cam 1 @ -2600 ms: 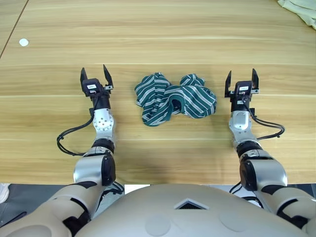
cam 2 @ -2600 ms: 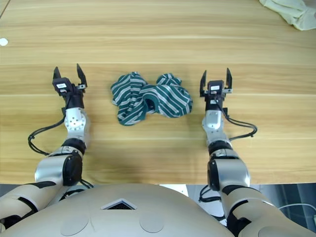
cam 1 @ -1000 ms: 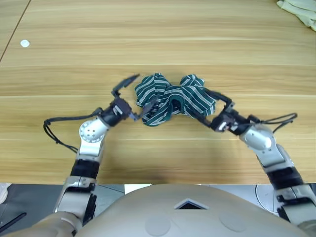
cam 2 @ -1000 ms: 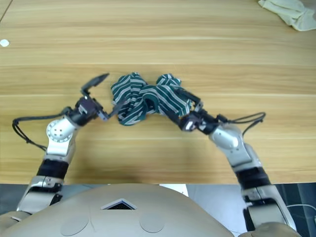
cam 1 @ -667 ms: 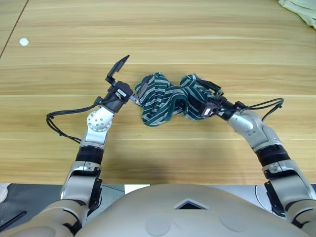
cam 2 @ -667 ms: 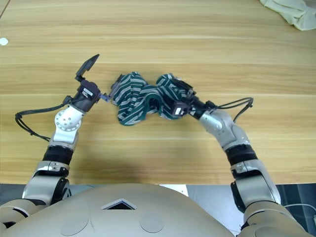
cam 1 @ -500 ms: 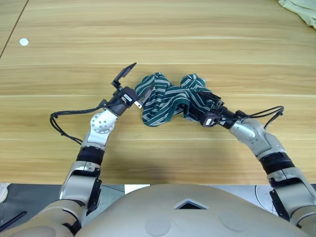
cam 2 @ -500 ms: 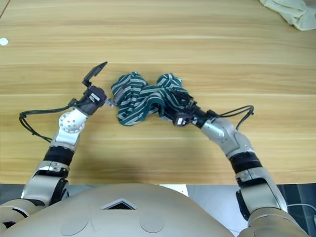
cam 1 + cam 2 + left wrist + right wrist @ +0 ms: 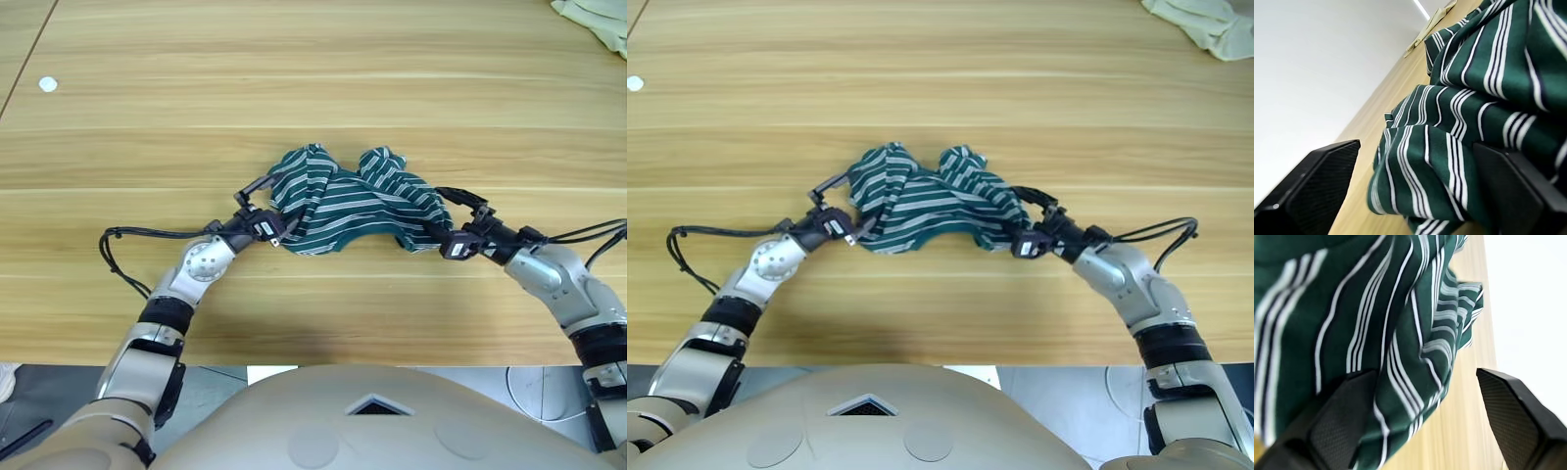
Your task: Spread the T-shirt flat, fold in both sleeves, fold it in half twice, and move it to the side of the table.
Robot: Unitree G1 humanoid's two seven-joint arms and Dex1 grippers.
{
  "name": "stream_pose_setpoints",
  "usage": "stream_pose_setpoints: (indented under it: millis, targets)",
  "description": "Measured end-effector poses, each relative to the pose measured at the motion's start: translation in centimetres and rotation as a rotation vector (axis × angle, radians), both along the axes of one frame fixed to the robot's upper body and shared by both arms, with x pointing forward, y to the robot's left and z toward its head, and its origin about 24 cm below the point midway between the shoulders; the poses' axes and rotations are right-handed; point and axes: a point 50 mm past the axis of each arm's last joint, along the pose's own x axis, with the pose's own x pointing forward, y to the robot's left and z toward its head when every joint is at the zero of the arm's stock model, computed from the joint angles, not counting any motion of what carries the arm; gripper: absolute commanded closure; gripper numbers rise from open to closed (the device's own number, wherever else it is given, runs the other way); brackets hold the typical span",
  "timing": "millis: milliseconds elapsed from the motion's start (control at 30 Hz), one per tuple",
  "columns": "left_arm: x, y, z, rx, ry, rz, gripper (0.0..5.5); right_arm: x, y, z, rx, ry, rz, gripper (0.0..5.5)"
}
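- From the head views: green, white-striped T-shirt (image 9: pixel 348 201) bunched in a wrinkled heap near the middle of the wooden tabletop (image 9: pixel 313 88), wider than deep, between the two arms.
- Left jaws low over the wood at the heap's left edge, parted and up against the cloth. Right jaws at its right edge, parted in the same way, with fabric reaching in between them.
- At the far right corner, a pale crumpled cloth (image 9: pixel 593 20), well apart from the T-shirt. Far to the left, a small white dot (image 9: pixel 48 84) on the wood.
- From the left wrist view: two black fingers (image 9: pixel 1312 186) wide apart, striped folds lying between them and against one of them, nothing pinched.
- From the right wrist view: black fingers (image 9: pixel 1513 416) also wide apart, striped fabric draped over one, bare wood in the gap beside the other, no grip on the cloth.
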Motion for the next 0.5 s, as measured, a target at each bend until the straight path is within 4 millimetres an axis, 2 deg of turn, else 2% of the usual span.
stream_pose_setpoints:
  millis: [100, 167, 233, 300, 333, 400, 433, 500]
  targets:
    - [0.4, 0.9, 2.4, -0.093, -0.122, 0.051, 1.25, 0.6, 2.4, 2.7, 0.277, -0.151, 0.006, 1.73]
    - [0.0, 2.1, 5.2, -0.231, -0.221, 0.106, 1.25, 1.3, 1.8, 5.7, 0.459, -0.274, -0.069, 1.73]
    - [-1.3, 2.7, 7.5, -0.332, -0.264, 0.082, 1.25, 1.2, 0.7, 7.5, 0.527, -0.332, -0.119, 1.73]
    - [-3.8, 2.3, 8.5, -0.322, -0.221, -0.025, 1.25, 0.2, -0.5, 7.8, 0.453, -0.315, -0.135, 1.73]
    - [-5.1, 2.0, 8.2, -0.269, -0.156, -0.081, 1.25, -0.6, -1.4, 7.5, 0.349, -0.278, -0.138, 1.73]
    - [-6.8, 1.5, 6.7, -0.117, -0.036, -0.159, 1.25, -2.2, -2.7, 6.4, 0.166, -0.187, -0.144, 1.73]
    - [-7.8, 1.6, 5.2, 0.012, 0.060, -0.200, 1.25, -3.5, -3.9, 5.1, 0.040, -0.094, -0.166, 1.73]
    - [-8.8, 1.9, 3.8, 0.140, 0.155, -0.237, 1.25, -5.2, -5.0, 3.4, -0.094, 0.026, -0.191, 1.73]
